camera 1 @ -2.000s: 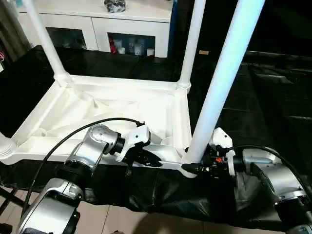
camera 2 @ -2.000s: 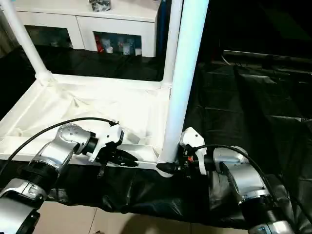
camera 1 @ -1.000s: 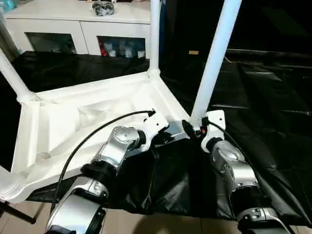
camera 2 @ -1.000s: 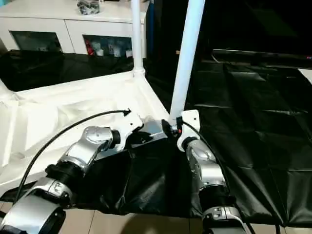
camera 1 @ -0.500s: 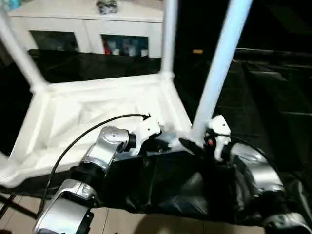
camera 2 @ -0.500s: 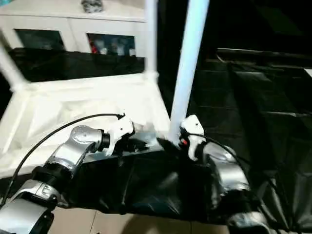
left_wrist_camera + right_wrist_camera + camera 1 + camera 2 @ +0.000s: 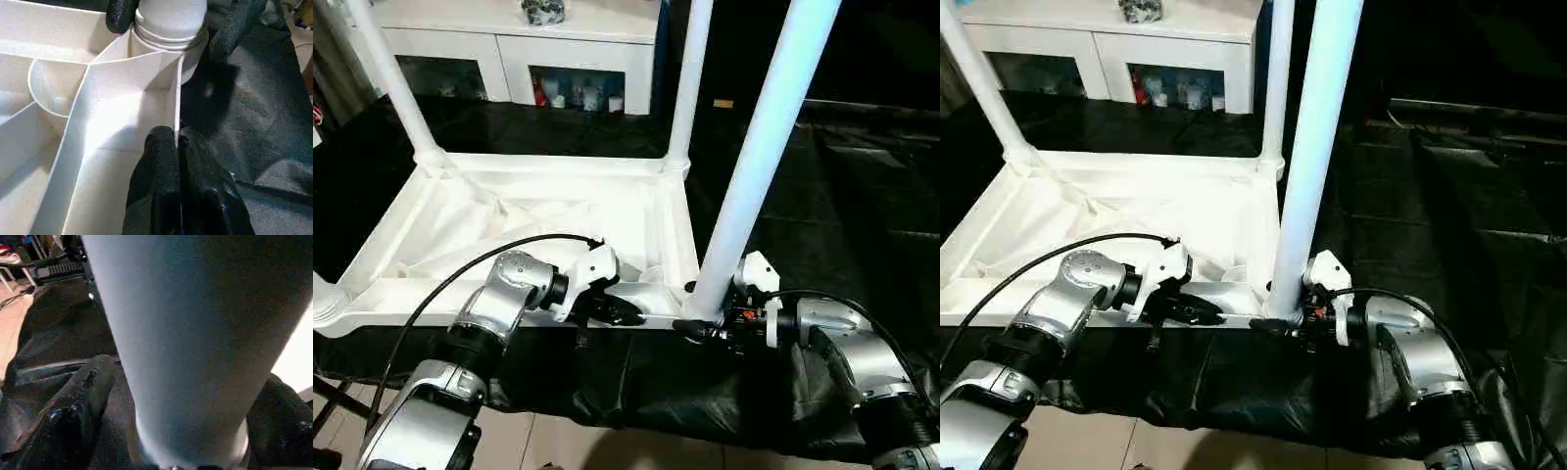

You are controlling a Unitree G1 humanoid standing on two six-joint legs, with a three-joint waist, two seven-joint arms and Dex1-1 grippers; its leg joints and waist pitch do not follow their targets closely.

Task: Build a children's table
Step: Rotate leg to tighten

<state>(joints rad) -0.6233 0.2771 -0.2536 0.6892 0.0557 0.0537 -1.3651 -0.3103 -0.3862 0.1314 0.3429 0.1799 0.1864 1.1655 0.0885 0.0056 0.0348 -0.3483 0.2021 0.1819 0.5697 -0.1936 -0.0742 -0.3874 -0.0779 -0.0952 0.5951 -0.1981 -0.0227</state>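
Left hand [image 7: 177,142] pinches table [image 7: 558,211] rim; right hand [image 7: 700,328] straddles one of four legs [image 7: 759,157].

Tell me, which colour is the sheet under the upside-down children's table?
The sheet is black, wrinkled and slightly shiny; the left eye view shows it best.

Upturned white children's table [image 7: 548,211], legs up

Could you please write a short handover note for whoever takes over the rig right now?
Left gripper: shut on the near rim of the tabletop.
Right gripper: fingers either side of the near-right leg at its base.
Tabletop lies upside down on the black table. Two far legs and the near-right one stand in their sockets; the near-left corner is at the frame edge.
Left: check seating, then turn it upright.
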